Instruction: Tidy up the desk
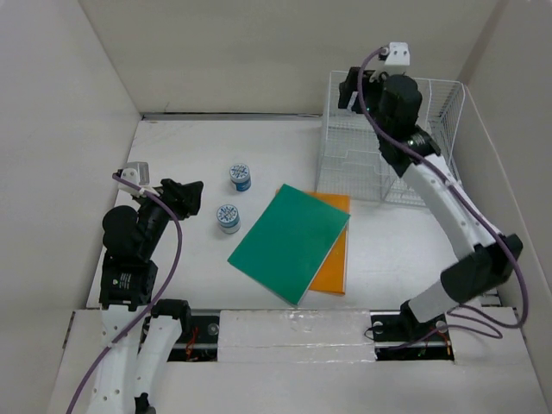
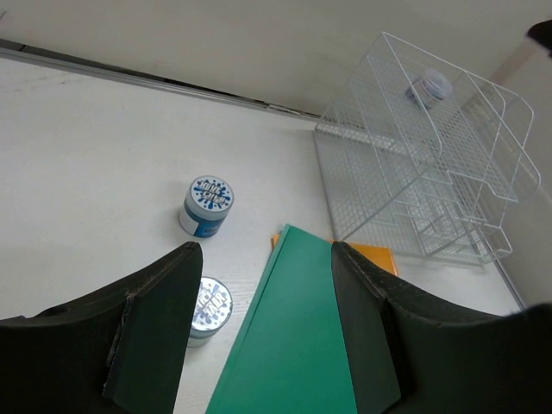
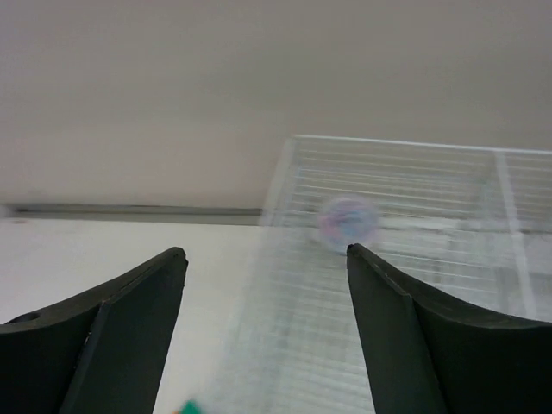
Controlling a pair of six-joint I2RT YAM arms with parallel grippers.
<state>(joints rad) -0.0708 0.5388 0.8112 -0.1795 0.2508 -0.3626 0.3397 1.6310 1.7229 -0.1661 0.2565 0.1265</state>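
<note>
The right gripper (image 3: 267, 285) hangs wide and empty above the wire rack (image 1: 388, 147) in the far right corner of the desk (image 1: 190, 147), where a small jar (image 2: 429, 86) sits inside. The left gripper (image 2: 263, 285), also parted and empty, hovers near the left edge. As I judge it, the right arm should rise straight clear of the wires before going for either loose jar (image 1: 240, 177) left of centre, beside the green folder (image 1: 289, 241).

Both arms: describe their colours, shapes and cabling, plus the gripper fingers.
The left arm and right arm have white tubular links joined by black joint housings. A purple cable loops loosely along each to a small pale camera box at the wrist. The left gripper and right gripper have broad matte-black fingers tapering to blunt tips.
</note>
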